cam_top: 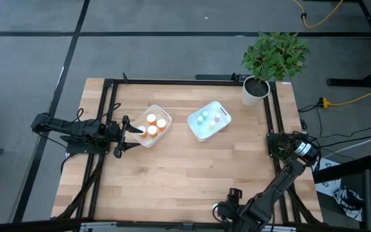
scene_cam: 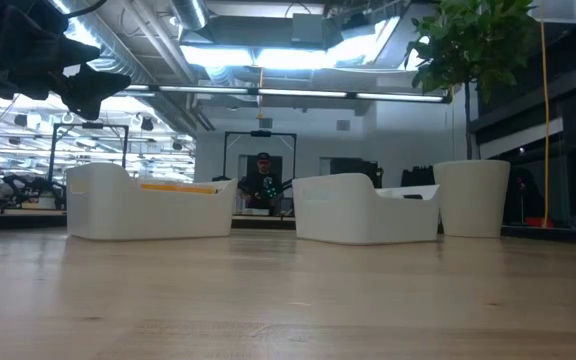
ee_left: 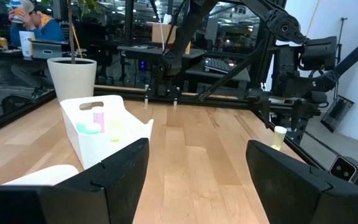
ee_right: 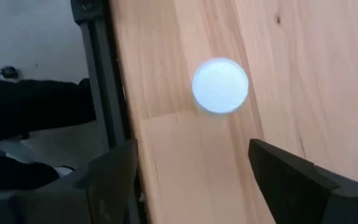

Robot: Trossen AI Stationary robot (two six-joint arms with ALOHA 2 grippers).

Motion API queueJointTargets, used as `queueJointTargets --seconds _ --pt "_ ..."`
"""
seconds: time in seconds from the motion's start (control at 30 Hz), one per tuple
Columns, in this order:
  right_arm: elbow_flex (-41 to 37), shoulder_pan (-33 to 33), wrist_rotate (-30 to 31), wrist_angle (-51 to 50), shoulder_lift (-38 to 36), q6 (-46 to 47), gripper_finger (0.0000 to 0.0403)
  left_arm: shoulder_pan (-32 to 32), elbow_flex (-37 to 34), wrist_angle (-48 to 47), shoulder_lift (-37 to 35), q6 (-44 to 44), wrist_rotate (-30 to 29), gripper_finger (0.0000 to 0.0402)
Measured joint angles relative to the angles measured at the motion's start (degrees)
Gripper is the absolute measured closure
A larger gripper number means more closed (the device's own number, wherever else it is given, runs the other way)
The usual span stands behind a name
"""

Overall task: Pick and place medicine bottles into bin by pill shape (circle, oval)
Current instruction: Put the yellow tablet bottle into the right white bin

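1. A small medicine bottle with a pale round cap (ee_right: 220, 85) stands upright on the light wooden table (cam_top: 185, 174), close to its near edge beside the black frame rail (ee_right: 104, 81). In the left wrist view it shows as a pale-capped, yellowish bottle (ee_left: 279, 136) under the far arm.
2. The right gripper (ee_right: 191, 180) hovers directly above it, fingers spread wide with nothing between them.
3. To do this pick well, I judge the gripper should centre the cap between the fingers, descend straight, and close on the body below the cap. The bottle sits near the edge, so a sideways nudge could tip it off.
4. The left white plastic bin (cam_top: 152, 125) holds orange bottles (cam_top: 152, 118). The right white plastic bin (cam_top: 209, 120) holds pale green, pink and blue ones (cam_top: 205, 116).
5. The left gripper (cam_top: 126, 134) waits at the left bin's side, fingers parted and empty.
6. A white plant pot (cam_top: 254, 91) stands at the far right corner.
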Motion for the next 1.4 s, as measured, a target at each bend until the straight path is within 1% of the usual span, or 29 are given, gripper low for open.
queueJointTargets --seconds 0.13,0.23,0.33,0.43,0.6,0.7,1.0,1.4 --pt "0.0 -0.7 0.7 2.0 0.0 1.1 0.0094 0.0 0.0 0.0 0.0 0.0 0.0 0.0138" --pt "0.0 -1.5 2.7 2.5 0.0 0.2 0.0093 0.0 0.0 0.0 0.0 0.0 0.0 0.0138" --pt "0.0 -2.6 3.0 2.4 0.0 -0.1 0.0093 0.0 0.0 0.0 0.0 0.0 0.0 0.0138" --pt "0.0 -3.8 2.6 2.4 0.0 -0.2 0.0093 0.0 0.0 0.0 0.0 0.0 0.0 0.0138" --pt "0.0 -5.4 0.2 2.4 0.0 -0.2 0.0099 0.0 0.0 0.0 0.0 0.0 0.0 0.0138" --pt "0.0 -5.6 0.0 2.1 0.0 -0.3 0.0119 0.0 0.0 0.0 0.0 0.0 0.0 0.0138" --pt "0.0 -5.6 -0.2 2.1 0.0 -0.3 0.0196 0.0 0.0 0.0 0.0 0.0 0.0 0.0138" --pt "0.0 -5.7 0.0 2.1 0.0 -0.5 0.0271 0.0 0.0 0.0 0.0 0.0 0.0 0.0138"
